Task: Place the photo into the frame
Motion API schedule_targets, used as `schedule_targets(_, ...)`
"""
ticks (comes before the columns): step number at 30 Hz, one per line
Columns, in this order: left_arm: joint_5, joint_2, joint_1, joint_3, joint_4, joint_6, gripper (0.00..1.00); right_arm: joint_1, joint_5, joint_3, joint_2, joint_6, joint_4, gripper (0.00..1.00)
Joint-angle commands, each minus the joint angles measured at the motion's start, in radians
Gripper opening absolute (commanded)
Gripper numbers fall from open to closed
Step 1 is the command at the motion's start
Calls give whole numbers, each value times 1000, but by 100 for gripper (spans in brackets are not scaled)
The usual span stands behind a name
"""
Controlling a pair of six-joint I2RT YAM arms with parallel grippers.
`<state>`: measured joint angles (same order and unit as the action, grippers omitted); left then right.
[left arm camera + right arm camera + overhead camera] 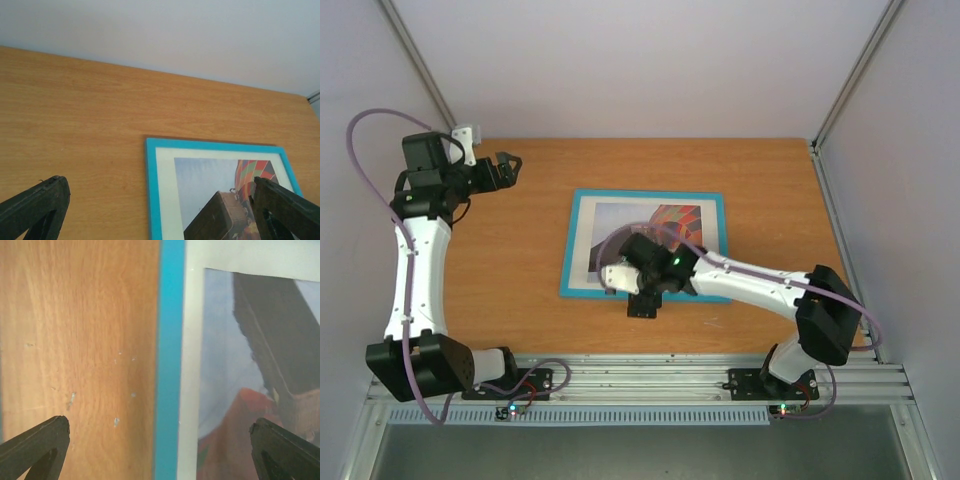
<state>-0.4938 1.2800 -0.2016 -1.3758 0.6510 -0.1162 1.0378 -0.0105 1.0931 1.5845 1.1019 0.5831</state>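
Top view, mid-table [510, 260]: frame [715, 200] lies flat, photo [620, 225] inside it. Right jaws gape empty over its near edge, and the right arm [750, 280] hides part of the photo. Left jaws gape empty far-left, well apart. Left wrist: frame corner ahead. Right wrist: jaws straddle the turquoise edge.

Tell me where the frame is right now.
In the top view the frame lies flat near the table's centre, with the right gripper open above its near edge.

left end effector [506, 165]: jaws wide, raised | right end effector [642, 306]: jaws wide, low
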Motion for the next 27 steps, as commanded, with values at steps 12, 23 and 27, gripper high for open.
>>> schedule_targets(12, 67, -57, -5, 72, 181, 197, 99, -576, 481, 197, -182, -186, 350, 99)
schedule_targets(23, 16, -30, 19, 99, 206, 280, 99, -808, 592, 117, -265, -137, 442, 98)
schedule_targets(27, 31, -12, 42, 95, 204, 282, 99, -811, 622, 140, -240, -126, 480, 99)
